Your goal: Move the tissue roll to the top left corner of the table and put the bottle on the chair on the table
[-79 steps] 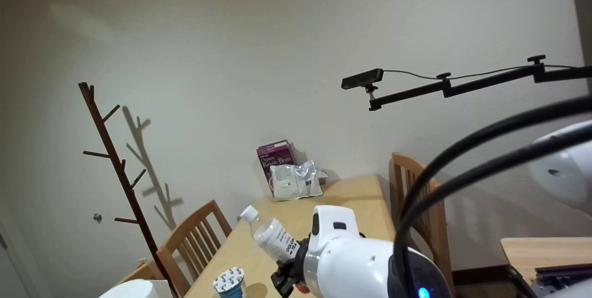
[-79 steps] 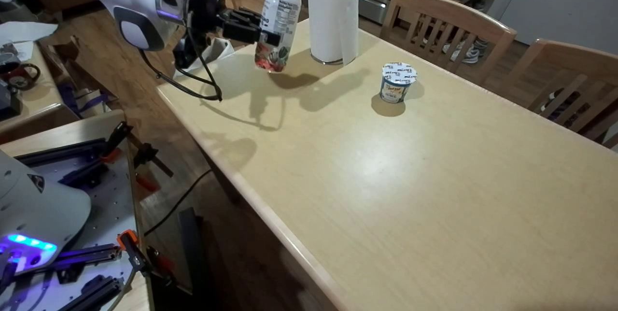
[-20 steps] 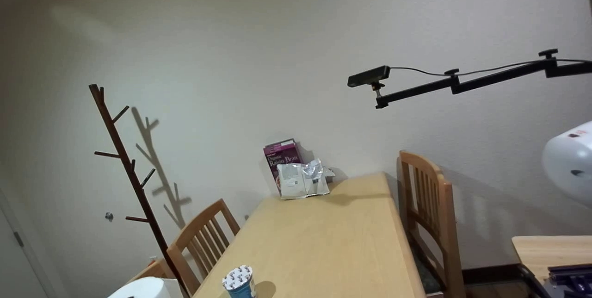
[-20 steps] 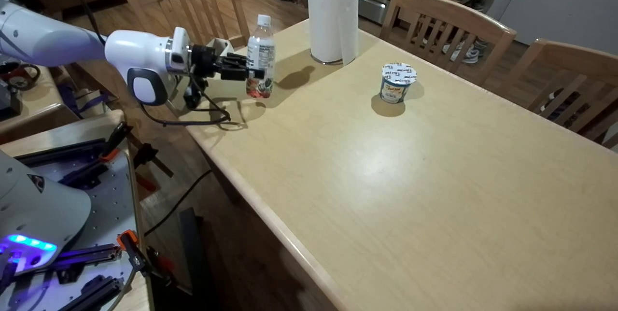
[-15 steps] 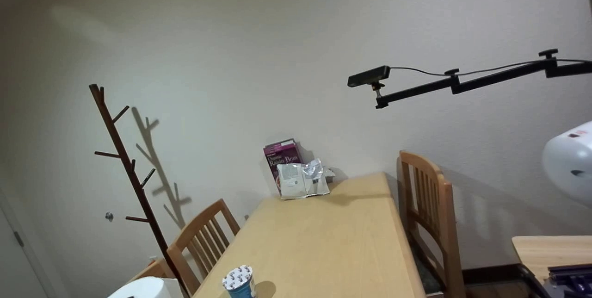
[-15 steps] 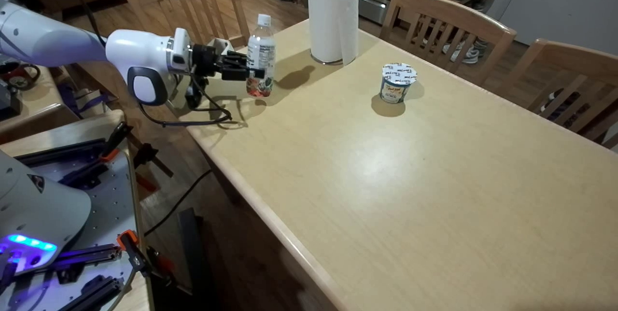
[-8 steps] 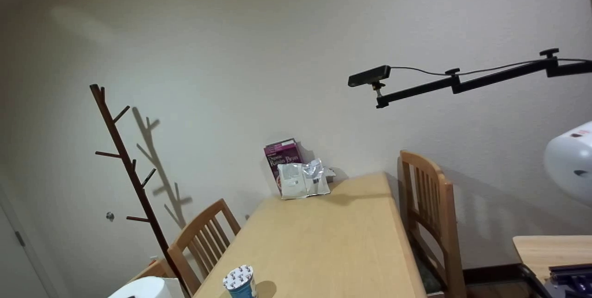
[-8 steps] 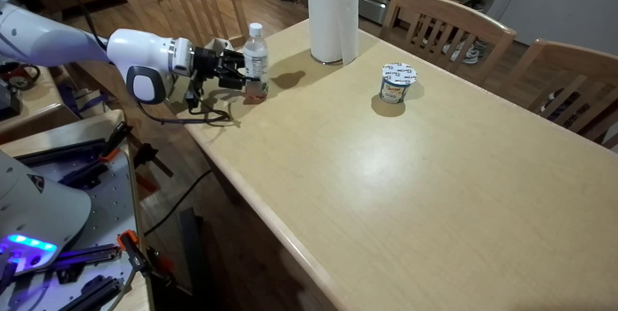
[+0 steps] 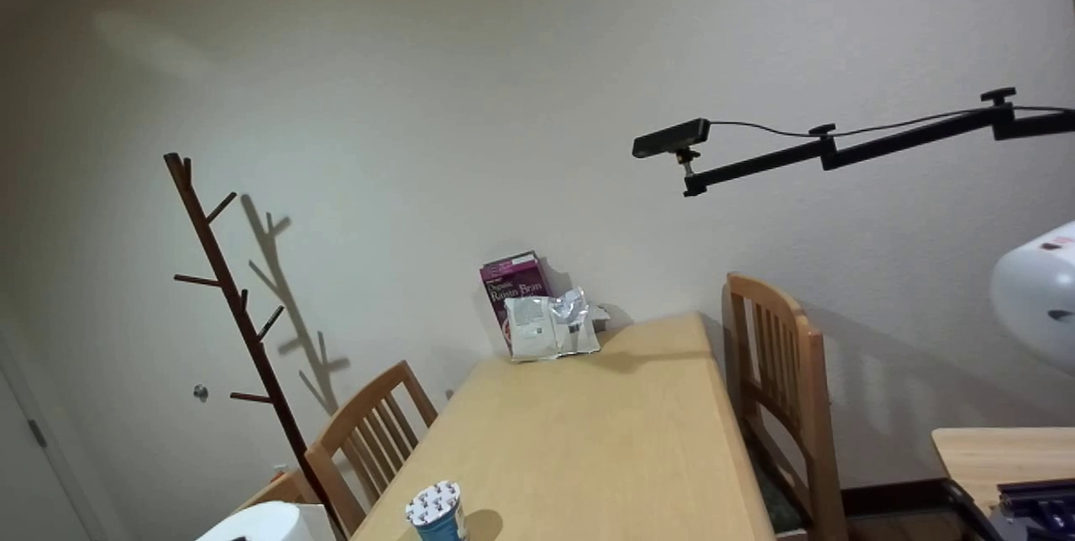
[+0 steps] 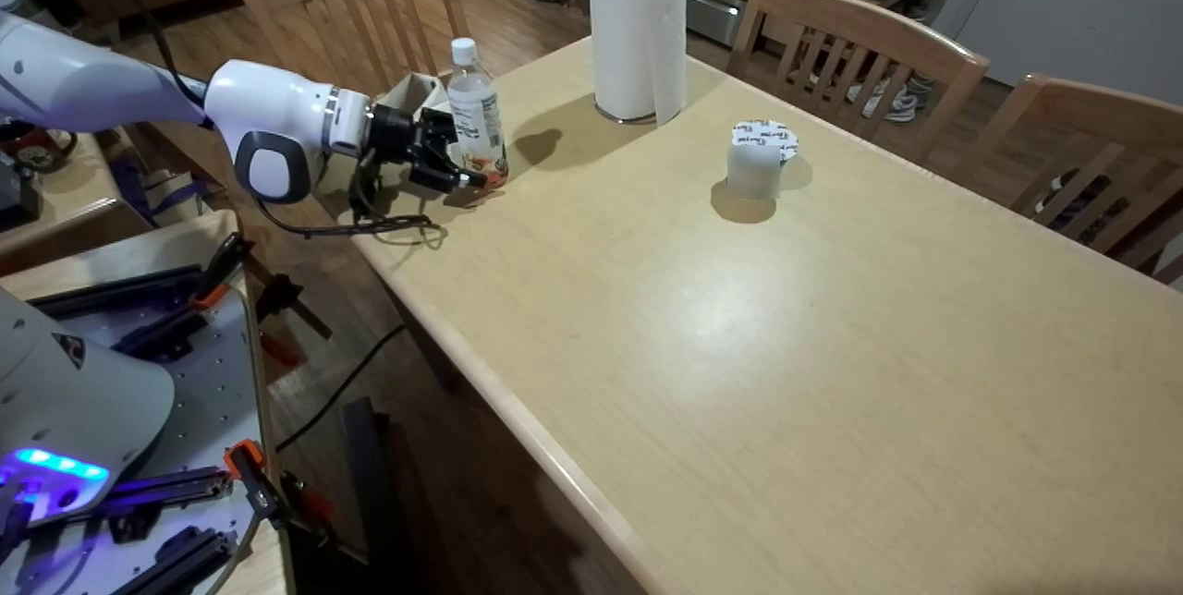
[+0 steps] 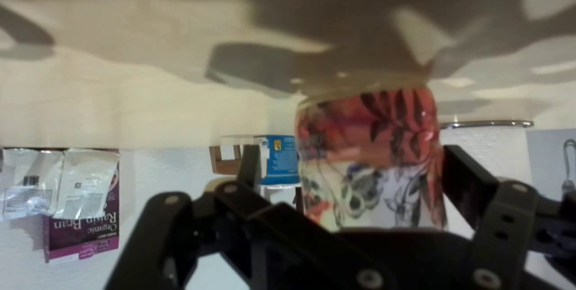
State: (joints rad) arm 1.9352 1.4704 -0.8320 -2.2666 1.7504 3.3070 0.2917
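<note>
Table [image 10: 786, 299]: pale, smooth wood with a rounded edge and a patch of glare.
Bottle [image 10: 479, 115]: clear plastic, round-bodied, white-capped, its glossy label printed with leaves and flowers; it is on the table near a short edge, leaning slightly in an exterior view, and whether the base sits flat cannot be told.
Gripper [image 11: 354, 164]: hard black jointed links with round screw heads, the fingers [image 11: 249, 168] spread to either side of the bottle; in the wrist view a gap shows beside one, while contact at the other cannot be told.
Tissue roll [image 10: 638, 27]: tall white cylinder, a loose sheet edge down its side, upright on a metal-rimmed base near a corner of the table.
Cup [image 9: 437, 514]: short, tapering, blue-sided, under a flat patterned lid; its body is blurred in an exterior view.
Cereal box [image 9: 514, 279]: purple, flat-faced, partly behind crinkled silver-white packaging [image 9: 550, 331].
</note>
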